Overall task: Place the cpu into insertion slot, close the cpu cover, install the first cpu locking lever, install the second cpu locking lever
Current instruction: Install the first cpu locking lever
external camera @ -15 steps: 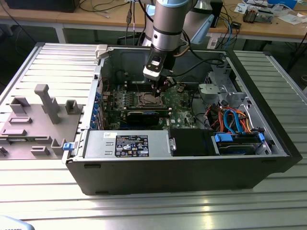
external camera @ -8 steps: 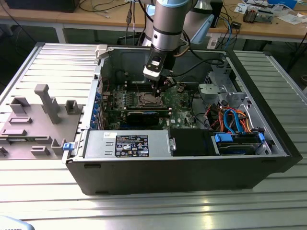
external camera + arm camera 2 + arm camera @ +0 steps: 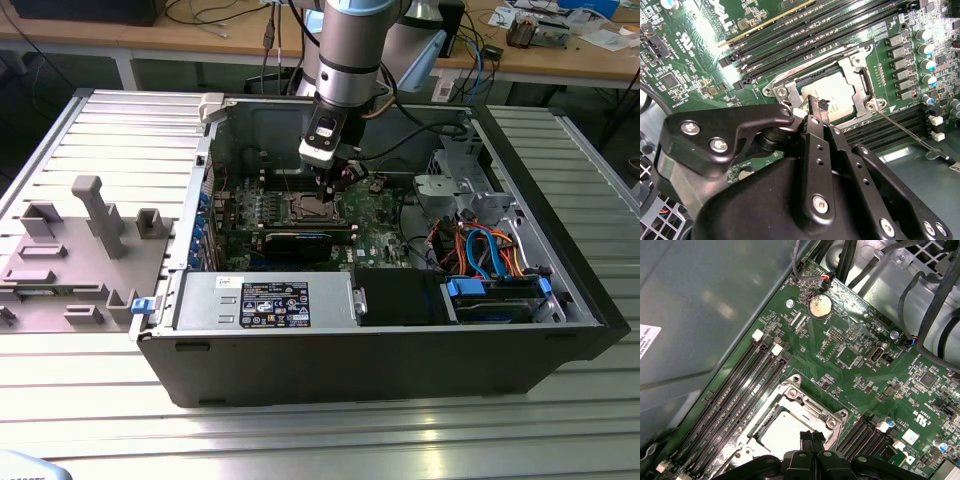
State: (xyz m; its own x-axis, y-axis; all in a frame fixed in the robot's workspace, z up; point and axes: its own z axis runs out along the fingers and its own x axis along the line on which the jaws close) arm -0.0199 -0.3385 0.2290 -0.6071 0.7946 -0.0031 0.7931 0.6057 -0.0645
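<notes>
Here the black two-fingered gripper (image 3: pixel 812 436) has its fingertips pressed together with nothing between them, directly over the small square, silvery-rimmed insertion slot (image 3: pixel 774 91). The flat cpu (image 3: pixel 835 95) with its pale grey metal top lies inside that slot, just under the fingertips. The thin silvery metal cpu cover (image 3: pixel 861 80) frames the chip on the slot. A thin steel lever rod (image 3: pixel 905 131) juts out from one corner of the slot. Long black memory slots (image 3: pixel 747 385) run beside the slot, a round silver coin battery (image 3: pixel 820 306) sits farther from it, and the dark grey computer case (image 3: pixel 350 355) surrounds the slot on all sides
</notes>
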